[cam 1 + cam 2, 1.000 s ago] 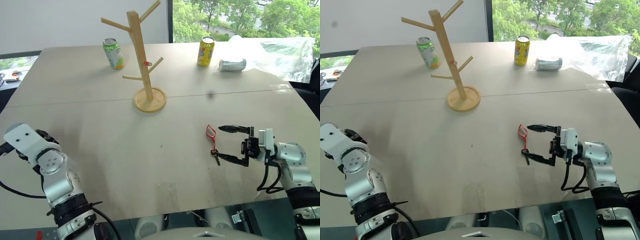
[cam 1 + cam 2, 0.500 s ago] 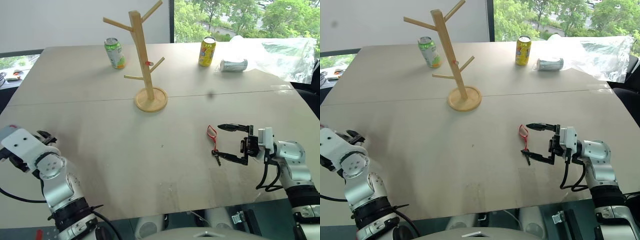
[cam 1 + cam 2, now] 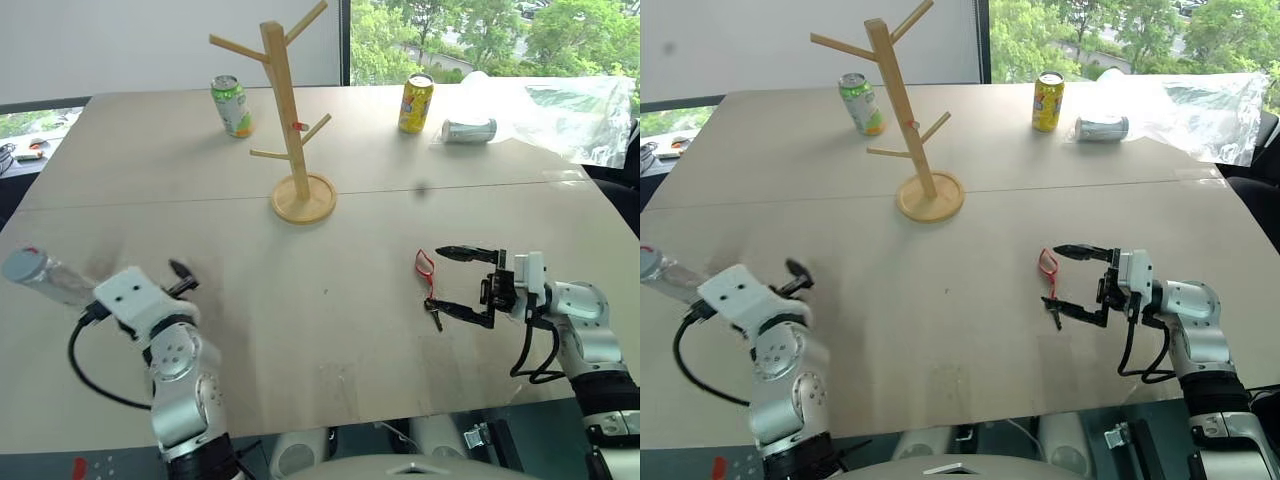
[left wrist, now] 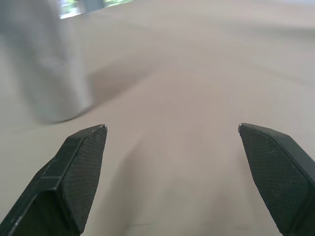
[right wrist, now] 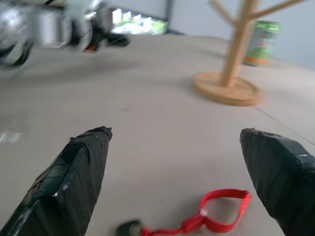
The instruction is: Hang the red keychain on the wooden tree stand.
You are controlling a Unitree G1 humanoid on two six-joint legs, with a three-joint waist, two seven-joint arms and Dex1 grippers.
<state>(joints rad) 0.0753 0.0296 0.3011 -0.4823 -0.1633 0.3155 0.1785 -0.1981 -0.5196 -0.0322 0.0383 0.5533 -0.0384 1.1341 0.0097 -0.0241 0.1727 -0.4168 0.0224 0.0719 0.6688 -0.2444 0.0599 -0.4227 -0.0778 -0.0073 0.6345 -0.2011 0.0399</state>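
The red keychain lies flat on the table at the right, its dark key at the near end. My right gripper is open and level, its two fingertips on either side of the keychain's right edge, not touching it. The red loop shows low between the fingers in the right wrist view. The wooden tree stand stands upright far back at the centre on its round base. My left gripper hangs open and empty over the near left of the table.
A green can stands left of the stand, a yellow can to its right. A silver can lies beside a clear plastic bag. A greyish cylinder stands at the table's left edge.
My left arm has swung to the right, away from the left edge, and the greyish cylinder now stands in view there. The right gripper and the keychain have stayed put.
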